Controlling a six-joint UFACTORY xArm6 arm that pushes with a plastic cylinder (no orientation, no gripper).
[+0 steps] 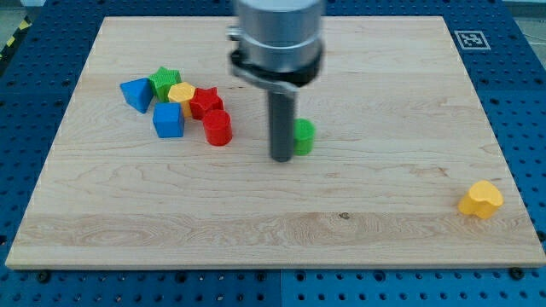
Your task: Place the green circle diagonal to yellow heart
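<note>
The counter [281, 213] carries no readable writing; only a black-and-white marker [469, 39] sits at its top right corner. My tip [282, 158] has no end effector to open or close. It touches the left side of the green circle [304, 136]. The yellow heart [480, 199] lies well apart, at the view's bottom right. A cluster of blocks [179, 107] sits at the left.

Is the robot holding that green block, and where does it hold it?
Nothing is held. I have no gripper, only a rod. My tip stands right beside the green circle, on its left in the view, for pushing only.
</note>
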